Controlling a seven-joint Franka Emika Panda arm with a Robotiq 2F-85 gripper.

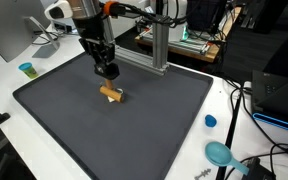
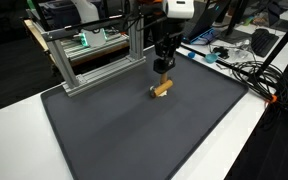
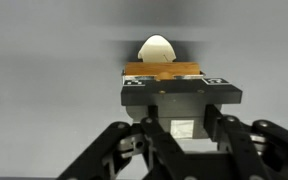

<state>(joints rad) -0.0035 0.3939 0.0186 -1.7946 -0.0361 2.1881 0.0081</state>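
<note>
Wrist view shows a small tan wooden block point(image 3: 164, 70) just below the pincer point(image 1: 107, 74). It looks light and stiff, best gripped by its handle. The pincer stands about half open.

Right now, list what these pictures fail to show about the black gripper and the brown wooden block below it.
- Black gripper: too small and dark in both exterior views to tell open from shut.
- Brown wooden block: in the wrist view the gripper's body hides its near part.
- White rounded thing: wrist view, blurred, lower part behind the block.
- Small blue round thing: exterior view, too small to name.
</note>
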